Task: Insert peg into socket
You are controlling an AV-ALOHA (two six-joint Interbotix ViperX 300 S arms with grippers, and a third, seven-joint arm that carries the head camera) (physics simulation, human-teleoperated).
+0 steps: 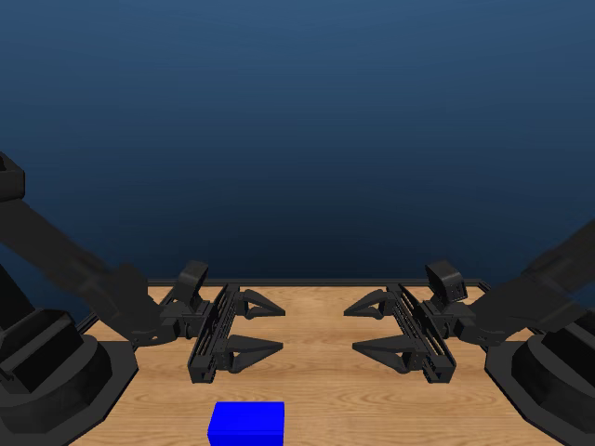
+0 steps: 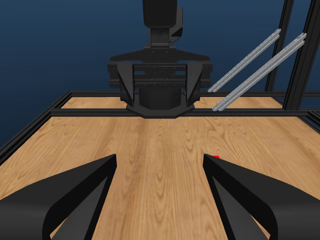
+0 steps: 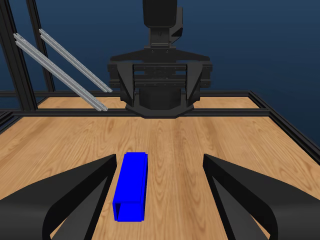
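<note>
The wooden table [image 1: 325, 372] spreads beneath both my arms, framed by a black rail; I can read no writing or label on it or on anything else in view. My 2 grippers face each other across its middle, well apart and both above the wood. My left gripper [image 1: 253, 325] has its jaws spread wide and holds nothing. My right gripper [image 1: 376, 327] is likewise spread wide, with nothing between its jaws.

The socket [image 3: 131, 186] lies flat on the table, below and well ahead of my right gripper, nearer my left one, its hollow end turned toward my right wrist camera. In the head view the socket sits nearer the camera than my left gripper.

The peg [image 2: 216, 157] shows only as a red sliver at the edge of 1 left jaw, mostly hidden.
</note>
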